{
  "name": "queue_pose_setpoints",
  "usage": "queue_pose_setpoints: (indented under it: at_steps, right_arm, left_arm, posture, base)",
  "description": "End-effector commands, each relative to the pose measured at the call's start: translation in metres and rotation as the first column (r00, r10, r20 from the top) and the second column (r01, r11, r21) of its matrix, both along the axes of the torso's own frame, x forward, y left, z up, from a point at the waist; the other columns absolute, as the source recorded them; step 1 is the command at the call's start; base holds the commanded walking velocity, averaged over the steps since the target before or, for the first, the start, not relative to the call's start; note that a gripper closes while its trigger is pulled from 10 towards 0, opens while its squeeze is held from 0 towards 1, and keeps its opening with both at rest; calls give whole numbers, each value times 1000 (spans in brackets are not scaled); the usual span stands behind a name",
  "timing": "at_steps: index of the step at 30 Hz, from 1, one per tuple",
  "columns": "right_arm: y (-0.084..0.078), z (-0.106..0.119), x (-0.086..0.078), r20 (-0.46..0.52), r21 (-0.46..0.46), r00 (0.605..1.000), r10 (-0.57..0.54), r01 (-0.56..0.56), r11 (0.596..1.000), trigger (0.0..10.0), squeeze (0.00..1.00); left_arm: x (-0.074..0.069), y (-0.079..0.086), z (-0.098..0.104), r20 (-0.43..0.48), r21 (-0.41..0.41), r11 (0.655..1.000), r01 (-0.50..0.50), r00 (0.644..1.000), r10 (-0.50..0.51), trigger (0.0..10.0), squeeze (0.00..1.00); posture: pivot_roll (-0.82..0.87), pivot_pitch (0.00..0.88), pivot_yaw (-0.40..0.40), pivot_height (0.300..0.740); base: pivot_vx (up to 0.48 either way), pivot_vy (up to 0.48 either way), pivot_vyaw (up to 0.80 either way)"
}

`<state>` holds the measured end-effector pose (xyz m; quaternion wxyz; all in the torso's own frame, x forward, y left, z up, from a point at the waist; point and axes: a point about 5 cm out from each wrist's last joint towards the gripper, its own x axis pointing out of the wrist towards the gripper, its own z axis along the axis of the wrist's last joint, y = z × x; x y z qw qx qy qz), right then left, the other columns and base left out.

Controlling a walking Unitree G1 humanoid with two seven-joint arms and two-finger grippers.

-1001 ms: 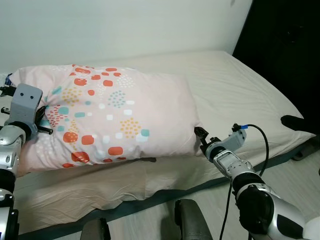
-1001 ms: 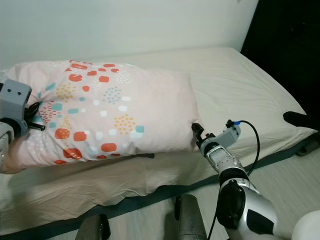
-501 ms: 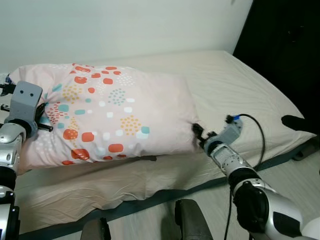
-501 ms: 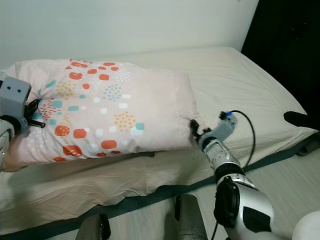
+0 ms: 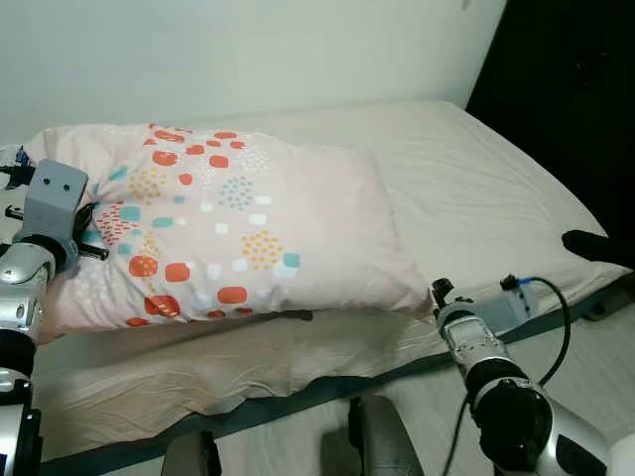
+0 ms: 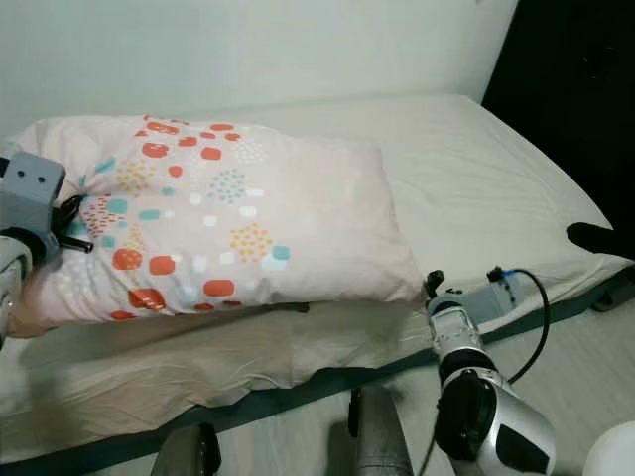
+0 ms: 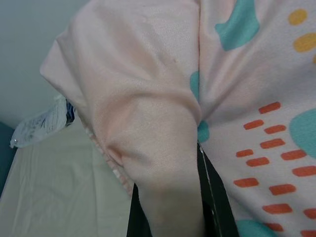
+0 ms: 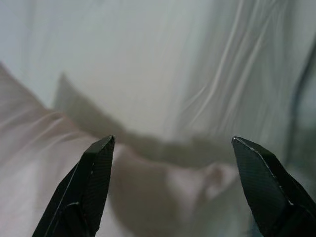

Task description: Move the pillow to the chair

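Now we see the pillow (image 5: pixel 223 233) lying on the bed (image 5: pixel 476 188), well toward its left side. Our left gripper (image 7: pixel 170 197) is clamped on a fold of the pillow's left end. Our right gripper (image 8: pixel 173 187) has its fingers spread apart just beside the pillow's lower right corner, holding nothing.

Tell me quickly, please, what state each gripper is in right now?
Left gripper: shut on a fold of the pillow.
Right gripper: open, holding nothing, at the pillow's near right corner.
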<state>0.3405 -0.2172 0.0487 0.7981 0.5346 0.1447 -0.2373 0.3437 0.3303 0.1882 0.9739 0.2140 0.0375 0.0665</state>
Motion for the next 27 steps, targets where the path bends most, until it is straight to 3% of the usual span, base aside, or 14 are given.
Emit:
queue_pose_setpoints:
  at_steps: [1, 7, 9, 11, 15, 21, 27]
  right_arm:
    - [12, -3, 1, 20, 80, 999, 40, -41, 996, 10000, 0]
    - [19, -3, 2, 45, 121, 997, 58, -63, 991, 10000, 0]
    - [23, 0, 4, 102, 131, 991, 84, -97, 987, 10000, 0]
    - [29, 5, 7, 170, 107, 973, 154, -174, 979, 10000, 0]
    - [34, 11, 11, 231, 70, 951, 205, -226, 972, 10000, 0]
    - [32, 28, 20, 364, 62, 912, 189, -227, 972, 10000, 0]
    - [27, 49, 31, 401, -21, 896, 193, -202, 979, 10000, 0]
  left_arm:
    - [-2, 1, 0, 18, 12, 1000, -22, 1000, 22, 0, 0]
    - [-1, -1, 2, 26, 14, 1000, -18, 1000, 17, 0, 0]
    - [0, -3, 3, 32, 17, 1000, -14, 999, 13, 0, 0]
    - [0, -4, 4, 37, 21, 1000, -13, 999, 12, 0, 0]
    - [1, -4, 5, 41, 22, 1000, -16, 999, 15, 0, 0]
    - [1, -5, 6, 48, 22, 1000, -20, 999, 19, 0, 0]
    - [1, -8, 6, 52, 16, 1000, -13, 999, 12, 0, 0]
  posture:
    - [7, 57, -46, 577]
    - [11, 56, -48, 577]
    - [14, 56, -52, 577]
    - [16, 58, -54, 577]
    - [18, 63, -56, 577]
    - [17, 68, -56, 577]
    - [14, 68, -55, 577]
  base:
    - [0, 0, 0]
    - [0, 0, 0]
    - [0, 0, 0]
    - [0, 0, 0]
    - [0, 0, 0]
    - [0, 0, 0]
    - [0, 0, 0]
